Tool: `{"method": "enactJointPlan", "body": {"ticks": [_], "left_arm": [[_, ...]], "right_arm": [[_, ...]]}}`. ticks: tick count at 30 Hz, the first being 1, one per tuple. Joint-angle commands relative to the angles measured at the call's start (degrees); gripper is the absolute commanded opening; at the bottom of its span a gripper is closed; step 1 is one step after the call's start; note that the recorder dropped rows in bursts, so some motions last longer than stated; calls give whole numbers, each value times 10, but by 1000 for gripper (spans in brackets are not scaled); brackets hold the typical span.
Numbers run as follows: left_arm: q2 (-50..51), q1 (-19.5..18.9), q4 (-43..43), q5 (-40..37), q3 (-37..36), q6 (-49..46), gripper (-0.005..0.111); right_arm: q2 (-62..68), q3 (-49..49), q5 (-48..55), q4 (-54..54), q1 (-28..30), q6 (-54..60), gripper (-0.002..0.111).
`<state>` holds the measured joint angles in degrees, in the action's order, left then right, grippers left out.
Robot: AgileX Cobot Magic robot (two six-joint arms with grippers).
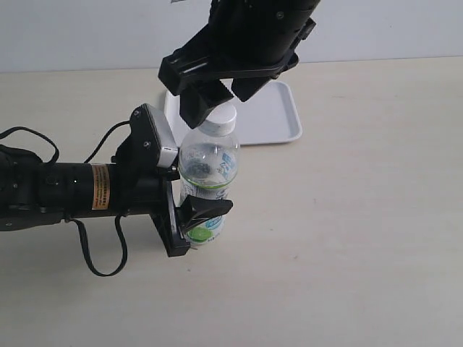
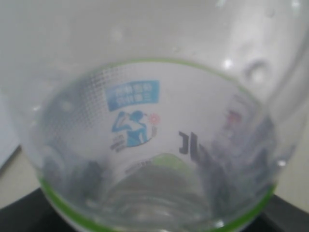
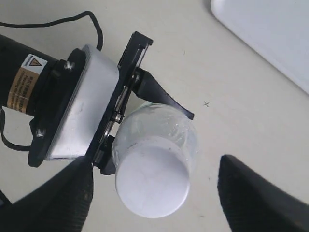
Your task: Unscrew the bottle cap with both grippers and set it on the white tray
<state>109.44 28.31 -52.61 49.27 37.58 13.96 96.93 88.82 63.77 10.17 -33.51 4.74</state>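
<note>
From my station I saw the bottle cap (image 1: 219, 116) seated on the neck of the bottle (image 1: 208, 170), its flat white top facing up toward the right wrist camera. The bottle was clear-walled with its green, white and blue label low on the body. The left gripper (image 1: 197, 199) was clamped on the bottle at label height, one black finger (image 1: 206, 208) pressed across the front of the bottle and the other hidden behind it. The left wrist camera was filled with the bottle's blurred wall and label.

Above the bottle, the right gripper (image 1: 226, 97) hung with its jaws spread, one finger (image 1: 199, 101) on each side of the cap; in the right wrist view I could see table between each finger and the cap, so neither touched it.

The white tray (image 1: 278, 119) lay just beyond the bottle on its cap side, apart from it. The tray rested on the pale table (image 1: 362, 238); the bottle was held up off it.
</note>
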Motion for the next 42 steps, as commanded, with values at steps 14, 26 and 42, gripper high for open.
{"method": "enactJointPlan", "body": {"ticks": [14, 26, 42], "left_arm": [[-1, 3, -6, -10, -1, -2, 0], [-1, 3, -6, -10, -1, -2, 0], [-1, 3, -6, -10, -1, 16, 0]], "right_arm": [[17, 2, 10, -12, -2, 1, 62], [17, 2, 25, -10, -2, -31, 18], [17, 2, 21, -12, -2, 194, 0]]}}
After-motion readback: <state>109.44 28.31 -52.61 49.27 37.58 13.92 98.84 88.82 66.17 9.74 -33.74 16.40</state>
